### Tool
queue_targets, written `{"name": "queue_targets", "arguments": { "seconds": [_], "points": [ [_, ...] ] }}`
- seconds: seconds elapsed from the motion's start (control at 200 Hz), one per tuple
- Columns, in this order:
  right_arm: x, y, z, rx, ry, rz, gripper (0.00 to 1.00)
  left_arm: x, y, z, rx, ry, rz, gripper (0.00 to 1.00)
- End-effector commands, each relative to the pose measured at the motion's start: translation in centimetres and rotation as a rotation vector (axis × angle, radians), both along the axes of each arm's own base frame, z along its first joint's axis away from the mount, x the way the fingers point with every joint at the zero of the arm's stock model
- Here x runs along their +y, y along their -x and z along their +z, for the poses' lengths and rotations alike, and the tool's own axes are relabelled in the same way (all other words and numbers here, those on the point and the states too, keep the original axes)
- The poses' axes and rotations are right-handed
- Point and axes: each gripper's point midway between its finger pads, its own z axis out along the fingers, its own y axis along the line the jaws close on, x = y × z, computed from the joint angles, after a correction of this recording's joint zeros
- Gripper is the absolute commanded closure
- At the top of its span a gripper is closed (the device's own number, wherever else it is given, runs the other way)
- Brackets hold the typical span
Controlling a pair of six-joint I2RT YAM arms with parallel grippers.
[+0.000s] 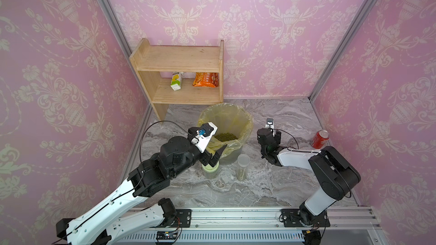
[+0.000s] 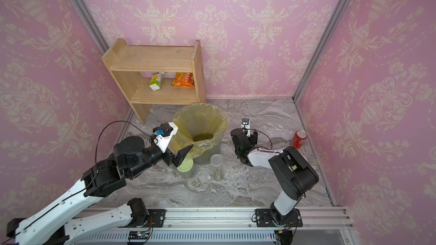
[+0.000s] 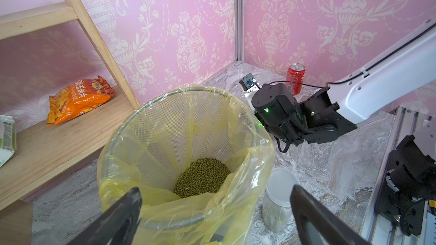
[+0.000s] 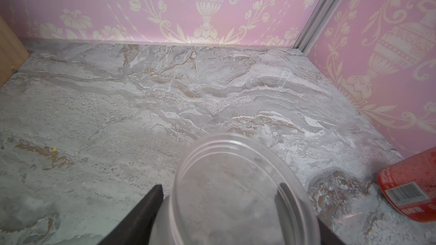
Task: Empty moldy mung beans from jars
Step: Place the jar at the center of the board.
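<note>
we see mung beans (image 3: 201, 179) heaped in the bin (image 3: 179, 119); squat green-lidded jar (image 2: 186, 167) and tall white-lidded jar (image 2: 216, 161) upright mid-bench; lidless jar (image 4: 236, 196) empty.

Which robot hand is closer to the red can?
Right. The right hand is between the bin and the can; the left hand is on the bin's far side.

Wooden shelf (image 1: 179, 62) noted in far left corner of marbled tabletop (image 1: 236, 189). Drink carton (image 1: 176, 81) and orange snack bag (image 1: 205, 80) laid on its lower board. Mesh bin (image 1: 238, 114), lined with yellow bag, set just before shelf. Red soda can (image 1: 320, 139) stood near right wall.
</note>
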Motion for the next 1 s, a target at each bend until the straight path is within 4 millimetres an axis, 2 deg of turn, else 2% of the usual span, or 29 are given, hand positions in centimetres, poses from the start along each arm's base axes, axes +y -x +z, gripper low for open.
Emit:
{"name": "queue_targets", "arguments": {
  "seconds": [0.0, 0.24, 0.615, 0.771, 0.991],
  "points": [
    [-0.6, -0.3, 0.1, 0.02, 0.022, -0.052, 0.34, 0.0, 0.0, 0.0, -0.012, -0.04, -0.003, 0.01],
    [-1.0, 0.5, -1.7, 0.06, -0.014, -0.068, 0.34, 0.0, 0.0, -0.2, -0.014, -0.042, -0.002, 0.01],
    [-1.6, 1.2, -2.7, 0.018, -0.016, -0.092, 0.34, 0.2, 0.0, -0.3, -0.013, -0.053, 0.003, 0.01],
    [-0.5, 1.0, -2.8, 0.001, 0.012, -0.074, 0.34, 0.4, -0.1, -0.2, -0.018, -0.059, 0.01, 0.01],
    [0.7, 2.1, -2.4, -0.021, 0.041, -0.063, 0.33, 0.3, -0.1, 0.3, -0.026, -0.06, 0.008, 0.01]
  ]
}}
